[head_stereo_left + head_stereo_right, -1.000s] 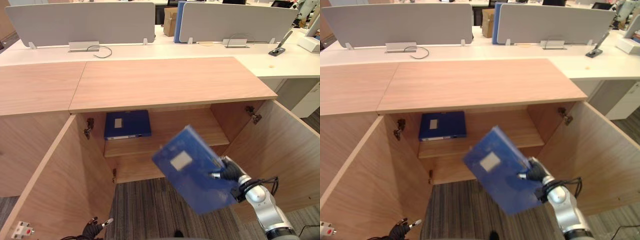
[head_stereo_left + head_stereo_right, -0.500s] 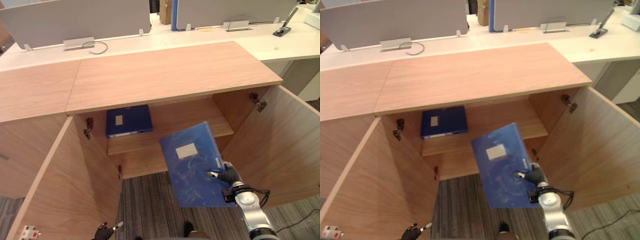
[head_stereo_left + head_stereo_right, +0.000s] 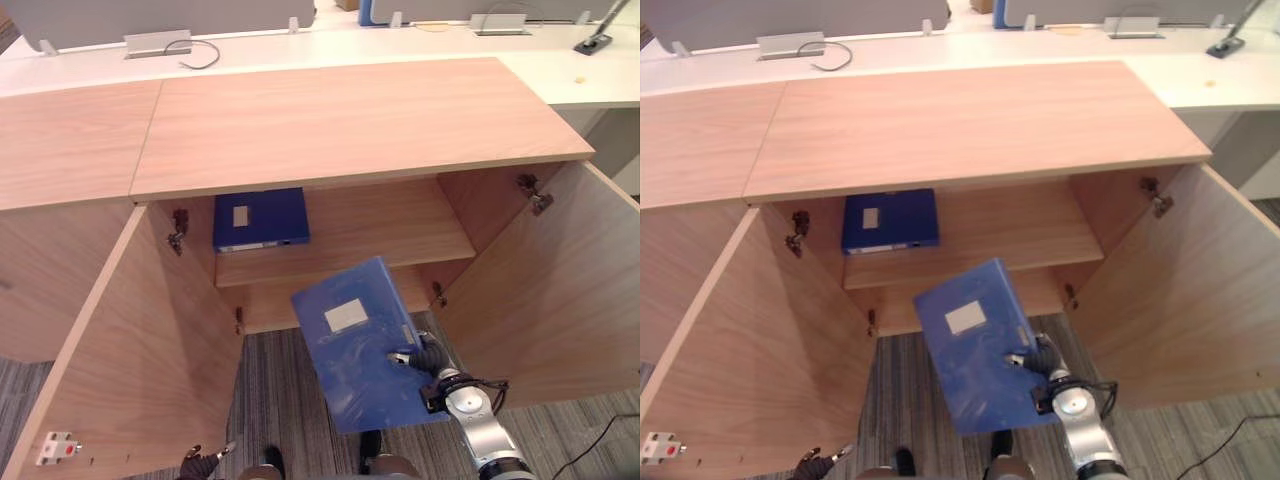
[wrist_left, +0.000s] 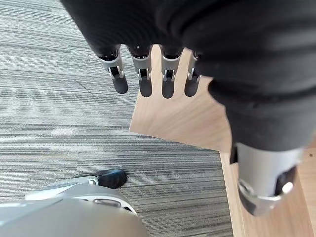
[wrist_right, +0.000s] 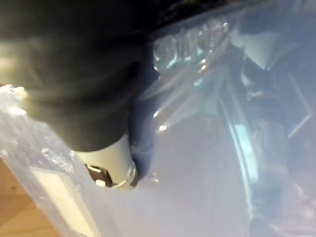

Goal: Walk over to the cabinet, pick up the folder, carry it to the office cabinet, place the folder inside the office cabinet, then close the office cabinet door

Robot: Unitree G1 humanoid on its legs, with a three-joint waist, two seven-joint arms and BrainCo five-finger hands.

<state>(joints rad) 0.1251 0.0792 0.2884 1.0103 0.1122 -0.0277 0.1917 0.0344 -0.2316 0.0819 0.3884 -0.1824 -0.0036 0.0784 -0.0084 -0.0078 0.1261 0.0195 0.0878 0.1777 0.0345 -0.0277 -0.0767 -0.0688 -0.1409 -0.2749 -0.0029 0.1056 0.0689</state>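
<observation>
My right hand point(image 3: 425, 357) is shut on a blue folder point(image 3: 350, 340) with a white label, gripping its right edge and holding it tilted in the air before the open office cabinet point(image 3: 340, 130). The folder hangs just below and in front of the cabinet's shelf point(image 3: 380, 235). In the right wrist view my thumb point(image 5: 116, 170) presses on the folder's glossy blue cover point(image 5: 197, 187). A second blue folder point(image 3: 259, 218) lies flat at the left of the shelf. My left hand point(image 3: 203, 465) hangs low by the left door, its fingers point(image 4: 143, 81) straight and holding nothing.
Both cabinet doors stand wide open: the left door point(image 3: 120, 370) and the right door point(image 3: 555, 280). Grey striped carpet point(image 3: 285, 400) lies below. A white desk point(image 3: 330, 45) with grey screens runs behind the cabinet top.
The camera has moved closer and tipped down. The held folder has shifted left and nearer the cabinet opening, still in my right hand.
</observation>
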